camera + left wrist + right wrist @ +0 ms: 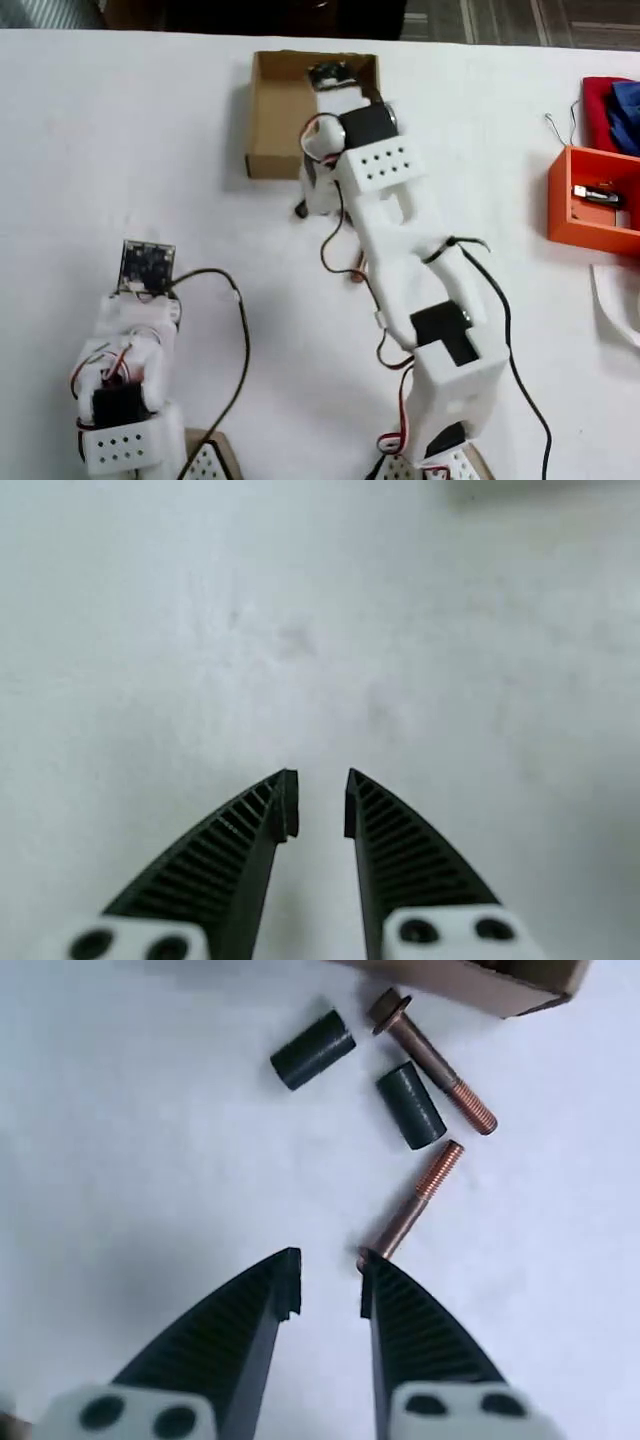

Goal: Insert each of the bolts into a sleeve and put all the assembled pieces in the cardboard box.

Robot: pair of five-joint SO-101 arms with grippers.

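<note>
- A white table [120, 150] takes up nearly the whole high view; a strip of darker floor [480, 15] is seen beyond its far edge.
- An orange bin [570, 215] and a red and blue cloth [605, 100] are set at the table's right edge, well apart from the cardboard box [280, 110].
- The cardboard box stands open-topped near the far edge, with the right arm stretched out to its near right corner. The left arm is folded at the near left of the table.
- In the right wrist view the loose parts are seen on the table by a box corner. One bolt [432, 1062] lies with its head near the box wall, and a sleeve [410, 1105] lies just beside its shank.
- A second sleeve [313, 1050] lies near them, apart. A second bolt [412, 1205] ends at one fingertip of the right gripper [328, 1285].
- The right gripper is parted by a narrow gap; nothing is held.
- The left gripper [320, 802] is likewise slightly parted over bare table, holding nothing.
</note>
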